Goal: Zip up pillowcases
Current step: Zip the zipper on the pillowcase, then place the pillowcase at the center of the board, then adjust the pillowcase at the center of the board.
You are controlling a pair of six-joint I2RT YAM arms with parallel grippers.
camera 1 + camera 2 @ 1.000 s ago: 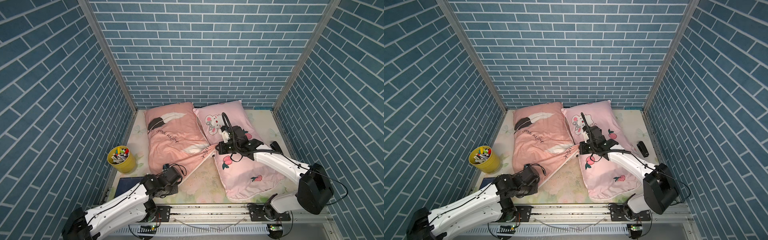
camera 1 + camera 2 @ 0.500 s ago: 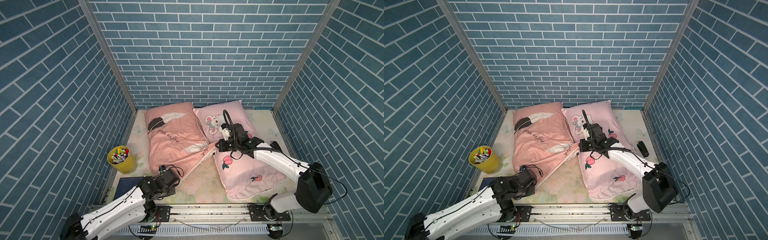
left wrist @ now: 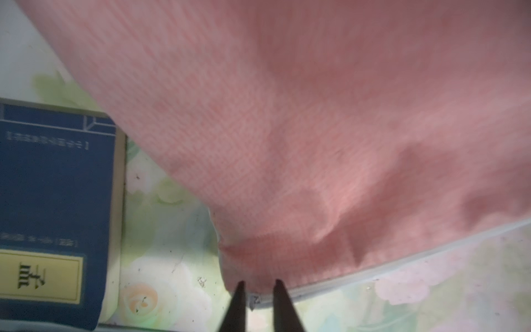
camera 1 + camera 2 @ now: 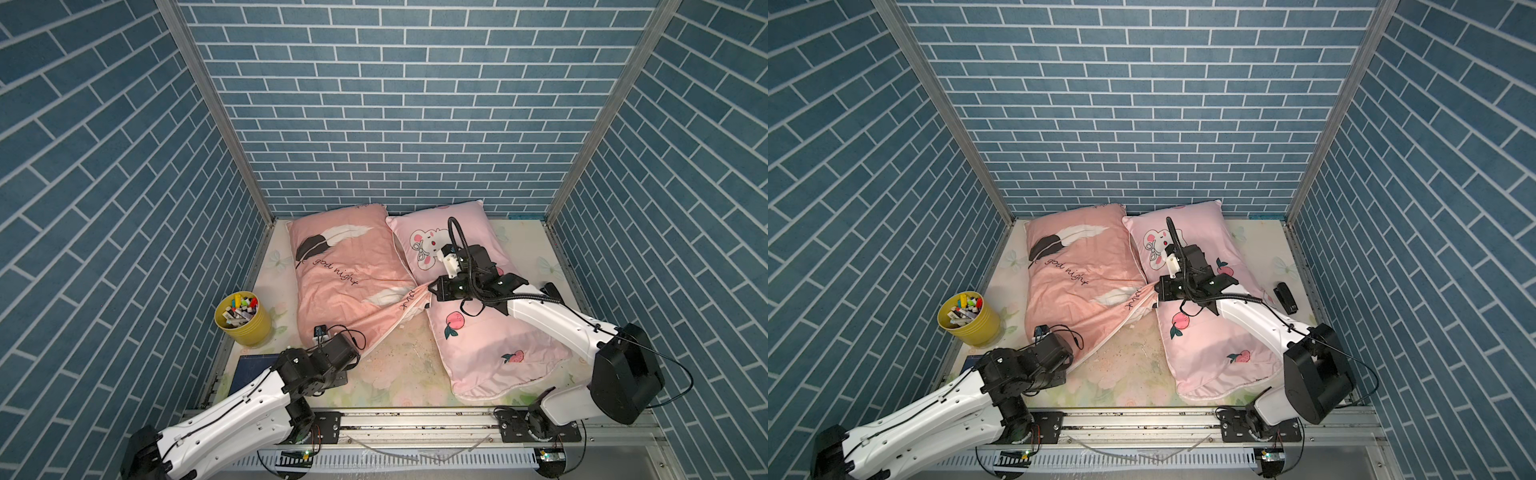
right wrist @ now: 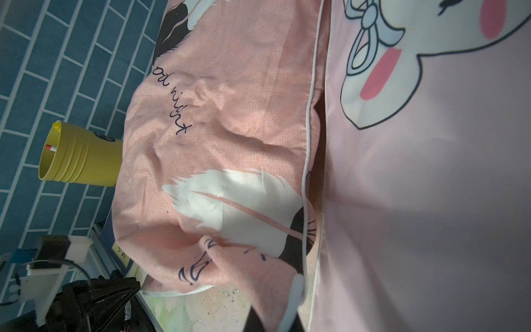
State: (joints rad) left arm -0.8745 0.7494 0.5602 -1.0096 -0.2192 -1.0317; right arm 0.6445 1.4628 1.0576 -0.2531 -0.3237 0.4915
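The salmon "good night" pillowcase (image 4: 345,270) looks to be at the end of its zip-up. In the left wrist view the white zipper line (image 3: 402,258) reads as shut along all that shows. The small metal pull (image 3: 254,300) sits right at the cover's corner.

The left gripper (image 3: 260,301) is at that corner with its jaws narrowly parted. The pull lies in the gap between them, but I cannot see either finger pressing on it — so I judge it let go, or nearly.

The right gripper (image 5: 274,310) pinches salmon cloth between its fingers. In a top view that corner is drawn out to a point, and the zipped edge is stretched tight.

Taking the yellow pen cup (image 4: 243,318) as the mark:
- The salmon cover lies just beside the cup, on its far-from-wall side.
- The left gripper's corner is the salmon corner nearest the cup, toward the robot's base.
- The right gripper's corner is well apart from the cup, across the salmon cover.
- The pale pink mouse-and-peach pillowcase (image 4: 490,340) lies farther from the cup again, touching the salmon one.

Next, I'd judge, the right gripper lets the cloth drop and both arms turn to the mouse cover. Its zipper does not show in any view, so finding the pull comes first.
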